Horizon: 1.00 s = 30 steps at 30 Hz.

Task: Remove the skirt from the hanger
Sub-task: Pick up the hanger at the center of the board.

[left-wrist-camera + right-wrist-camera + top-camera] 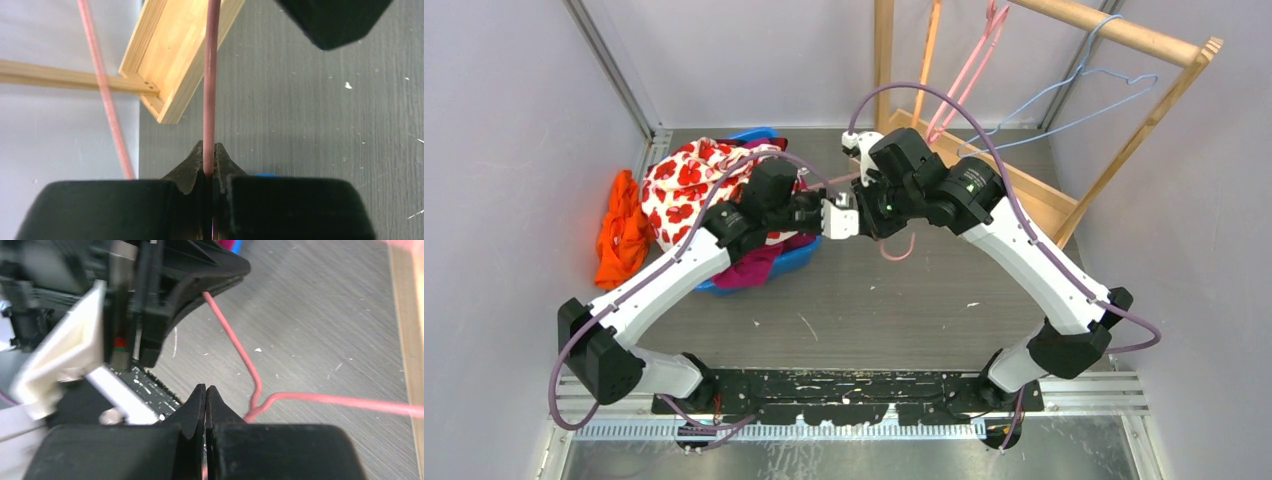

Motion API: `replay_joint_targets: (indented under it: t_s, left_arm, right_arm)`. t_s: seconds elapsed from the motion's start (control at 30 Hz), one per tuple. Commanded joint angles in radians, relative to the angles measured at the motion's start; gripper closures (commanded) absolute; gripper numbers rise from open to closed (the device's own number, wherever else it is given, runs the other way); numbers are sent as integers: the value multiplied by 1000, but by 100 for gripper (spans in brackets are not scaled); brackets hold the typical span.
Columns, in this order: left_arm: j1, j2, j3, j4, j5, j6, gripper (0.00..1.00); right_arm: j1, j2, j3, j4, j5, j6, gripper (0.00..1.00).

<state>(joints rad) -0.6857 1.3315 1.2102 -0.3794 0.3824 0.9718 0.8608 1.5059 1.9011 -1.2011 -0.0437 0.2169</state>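
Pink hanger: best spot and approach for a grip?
Grip the pink hanger on a straight run of its wire, jaws closing across it from either side, as the left gripper has it. The wire is thin, so a straight stretch seats cleanly between the jaws; the twisted neck, kinked and uneven, likely wouldn't.

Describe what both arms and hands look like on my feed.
Left arm and right arm match: white links, black joints and bases, a purple cable looping along each. Left hand and right hand are black, each with two fingers tapering to wedge tips.
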Motion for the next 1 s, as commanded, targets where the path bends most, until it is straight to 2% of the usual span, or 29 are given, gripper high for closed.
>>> replay_joint_targets:
  t_s: [0.0,0.07,0.1,0.23,0.37,0.43,0.57,0.8,0.97]
  left_arm:
    - [-1,28,193,-61,-88,-178,100]
    - [0,39,226,-118,-94,-183,100]
    - [0,42,237,-143,-105,-195,100]
    - [0,33,234,-233,-129,-228,100]
    - [-1,13,209,-272,-139,-279,100]
    - [0,-3,189,-263,-143,-294,100]
    - [0,-6,189,-283,-143,-307,100]
    - [-1,-54,172,-339,-129,-337,100]
    - [0,-54,200,-467,-115,-371,100]
  right_arm:
    - [1,-27,-7,17,123,25,99]
    - [1,-42,-6,39,201,20,97]
    - [1,-54,-9,57,226,16,92]
    - [0,-133,-54,154,307,-8,66]
    - [1,-204,-105,239,338,-24,27]
    - [1,-238,-138,292,340,-34,19]
    - [1,-302,-196,396,329,-58,14]
    - [1,-322,-210,454,423,-64,14]
    - [1,-320,-167,498,495,-101,14]
